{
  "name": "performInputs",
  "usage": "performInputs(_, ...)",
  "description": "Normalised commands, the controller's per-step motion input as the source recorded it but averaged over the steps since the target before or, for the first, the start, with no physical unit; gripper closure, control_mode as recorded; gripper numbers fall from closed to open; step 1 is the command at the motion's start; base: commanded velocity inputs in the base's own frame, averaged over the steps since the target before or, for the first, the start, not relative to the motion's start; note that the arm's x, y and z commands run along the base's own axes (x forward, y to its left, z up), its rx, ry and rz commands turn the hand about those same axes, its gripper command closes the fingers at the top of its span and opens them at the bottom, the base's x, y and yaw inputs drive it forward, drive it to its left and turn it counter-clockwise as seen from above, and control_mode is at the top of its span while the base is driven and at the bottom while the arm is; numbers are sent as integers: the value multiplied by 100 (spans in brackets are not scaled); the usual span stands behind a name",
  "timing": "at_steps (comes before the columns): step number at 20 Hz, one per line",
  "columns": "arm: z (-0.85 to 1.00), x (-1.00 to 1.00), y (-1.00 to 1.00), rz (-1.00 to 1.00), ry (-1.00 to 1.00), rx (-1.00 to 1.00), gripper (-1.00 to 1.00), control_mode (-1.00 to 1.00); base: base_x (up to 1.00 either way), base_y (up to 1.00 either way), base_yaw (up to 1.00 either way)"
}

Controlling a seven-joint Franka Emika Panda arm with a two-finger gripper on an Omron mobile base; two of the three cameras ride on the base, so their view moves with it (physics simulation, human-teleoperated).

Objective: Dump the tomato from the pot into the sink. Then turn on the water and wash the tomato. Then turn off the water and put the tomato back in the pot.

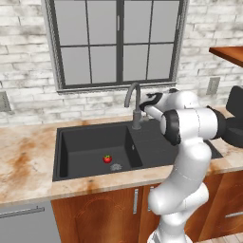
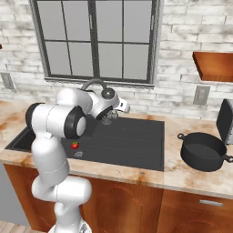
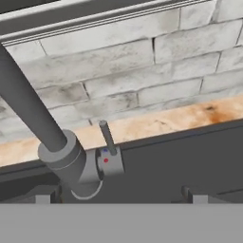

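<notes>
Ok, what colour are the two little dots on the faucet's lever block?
One red, one blue, on the lever block at the base of the faucet; clearest in the hand view.

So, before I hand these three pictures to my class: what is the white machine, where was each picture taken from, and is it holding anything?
It is a white robot arm on a drivable base in a rendered kitchen. Two pictures come from cameras behind it, left and right; the third looks along its hand.

The hand is at the faucet, its jaws open and holding nothing. The hand camera shows the faucet's small lever standing close ahead.

The tomato lies in the sink near the drain; no water is running. The black pot stands empty on the counter to the right.
</notes>
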Motion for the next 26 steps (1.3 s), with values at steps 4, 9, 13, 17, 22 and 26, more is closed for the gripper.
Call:
performInputs(4,-22,13,0,1,0,0,-100,-100,0,0,0)
performInputs(9,-26,8,0,2,0,-1,-100,-100,0,0,0)
performInputs(13,-32,9,-1,1,0,-3,-100,-100,0,0,0)
performInputs(17,-30,16,-11,0,0,-2,-100,-100,0,0,0)
performInputs(22,-2,27,-13,0,0,0,-100,-100,0,0,0)
performInputs(26,-5,37,-1,0,0,0,-100,-100,0,0,0)
